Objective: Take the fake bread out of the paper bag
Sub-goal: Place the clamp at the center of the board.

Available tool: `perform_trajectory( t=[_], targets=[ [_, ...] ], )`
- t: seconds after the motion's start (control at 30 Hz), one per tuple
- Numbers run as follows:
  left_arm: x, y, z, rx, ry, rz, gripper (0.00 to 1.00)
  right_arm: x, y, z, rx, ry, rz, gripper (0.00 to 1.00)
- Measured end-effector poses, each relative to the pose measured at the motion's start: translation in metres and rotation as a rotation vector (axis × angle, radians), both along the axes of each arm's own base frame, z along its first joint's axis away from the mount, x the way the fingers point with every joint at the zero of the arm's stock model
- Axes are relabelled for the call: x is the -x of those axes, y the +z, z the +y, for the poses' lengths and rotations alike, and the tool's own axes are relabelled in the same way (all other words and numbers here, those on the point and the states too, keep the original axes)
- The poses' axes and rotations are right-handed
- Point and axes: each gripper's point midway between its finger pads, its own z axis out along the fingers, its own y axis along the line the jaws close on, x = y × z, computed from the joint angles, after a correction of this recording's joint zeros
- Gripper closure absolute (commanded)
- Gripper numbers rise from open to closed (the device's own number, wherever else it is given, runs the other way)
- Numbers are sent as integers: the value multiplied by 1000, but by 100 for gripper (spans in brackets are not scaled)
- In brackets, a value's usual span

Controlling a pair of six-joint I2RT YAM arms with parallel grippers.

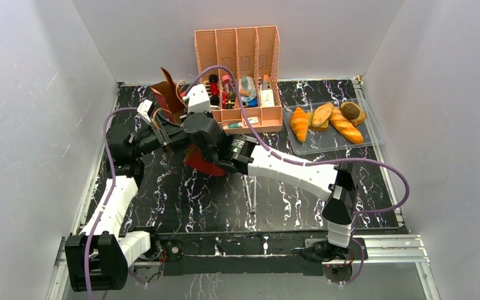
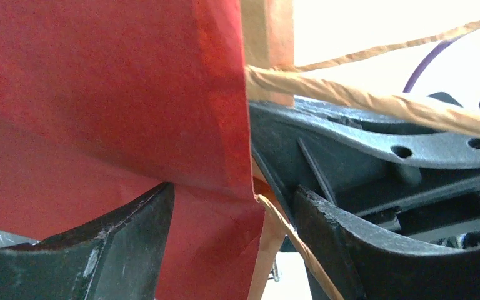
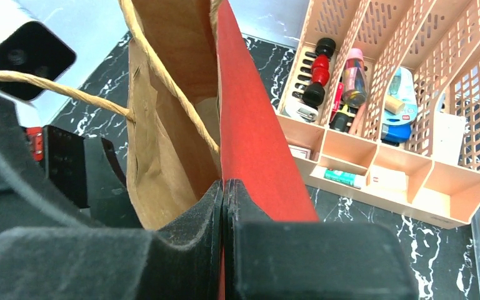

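My right gripper (image 3: 224, 194) pinches the red wall of the paper bag (image 1: 167, 94) left of centre, my left gripper (image 2: 234, 195) spread astride its edge; light, floppy paper, I reckon, best held at the rim, with fake bread (image 1: 328, 120) on the far-right tray (image 1: 375, 135).

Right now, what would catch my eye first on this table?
Left of centre, a tall paper bag, brown above and red below, is pinched at its red wall by the right gripper. At the far right, toy breads lie on a clear tray, beside a pink organizer.
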Motion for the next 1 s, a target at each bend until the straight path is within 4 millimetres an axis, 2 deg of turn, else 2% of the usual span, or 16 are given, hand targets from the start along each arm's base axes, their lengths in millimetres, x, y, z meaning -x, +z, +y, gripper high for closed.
perform_trajectory(
  t=[0.07, 0.3, 0.73, 1.0],
  targets=[
    [0, -6, -1, -30, 0, -4, 32, -4, -2, -1, 20, -6, 5, 100],
    [0, -8, -8, -85, -15, -30, 32, -6, -11, -8, 128, -5, 36, 100],
    [-18, -13, -6, -229, 81, -90, 33, -23, -24, -12, 227, 3, 121, 100],
    [-29, -18, -8, -383, 114, -119, 32, -35, -32, -21, 263, -20, 170, 100]
  ],
)
